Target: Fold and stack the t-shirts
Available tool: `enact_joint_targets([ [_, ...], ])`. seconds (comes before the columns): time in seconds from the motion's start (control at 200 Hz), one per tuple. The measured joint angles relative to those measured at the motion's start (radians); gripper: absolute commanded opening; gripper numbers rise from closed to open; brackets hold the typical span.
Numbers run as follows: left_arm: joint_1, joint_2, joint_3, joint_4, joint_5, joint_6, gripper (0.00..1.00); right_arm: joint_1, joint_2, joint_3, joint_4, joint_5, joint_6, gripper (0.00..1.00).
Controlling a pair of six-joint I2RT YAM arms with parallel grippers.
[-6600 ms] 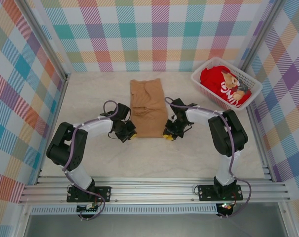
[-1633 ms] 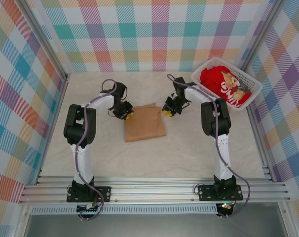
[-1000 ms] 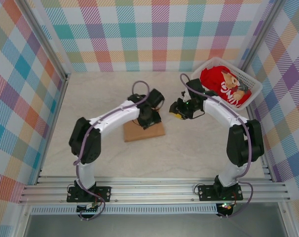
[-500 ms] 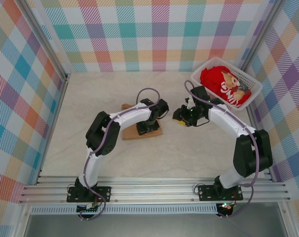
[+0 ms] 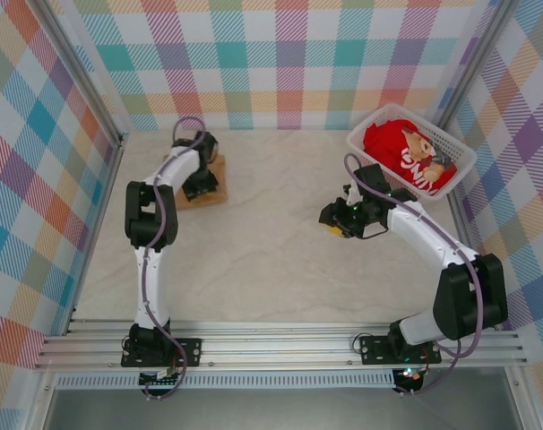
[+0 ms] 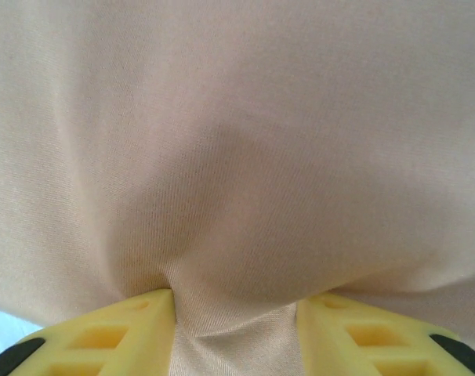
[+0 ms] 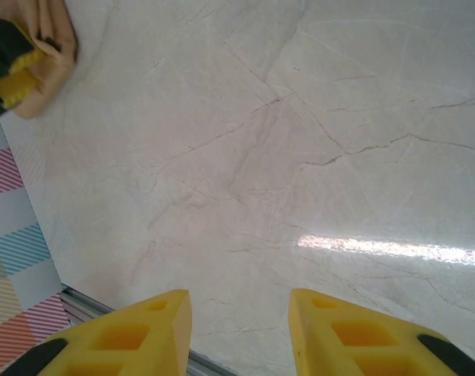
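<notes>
Folded tan t-shirt (image 6: 245, 157) lies pressed under left claw (image 6: 236, 333).

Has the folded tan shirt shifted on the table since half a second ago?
Yes. The tan shirt slid left and away from the white basket, now near the left wall, pressed under the left end effector.

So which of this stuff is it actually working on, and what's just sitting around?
Part of the job:
- tan t-shirt, folded, under the left gripper
- red t-shirt, in the basket

Just there:
- white basket
- table
</notes>
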Motion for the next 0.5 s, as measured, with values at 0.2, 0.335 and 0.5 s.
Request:
enact_joint_targets([
  [0.2,0.154,0.116,0.189,0.010,0.008,0.156,0.42,0.000,-0.031,0.000,-0.028,0.003,0.011,0.39],
  [0.335,0.176,0.166,0.267,0.016,0.003,0.215,0.43,0.000,-0.045,0.000,-0.061,0.010,0.011,0.39],
  [0.5,0.172,0.196,0.310,0.028,-0.015,0.259,0.44,0.000,-0.046,0.004,-0.099,0.011,0.010,0.39],
])
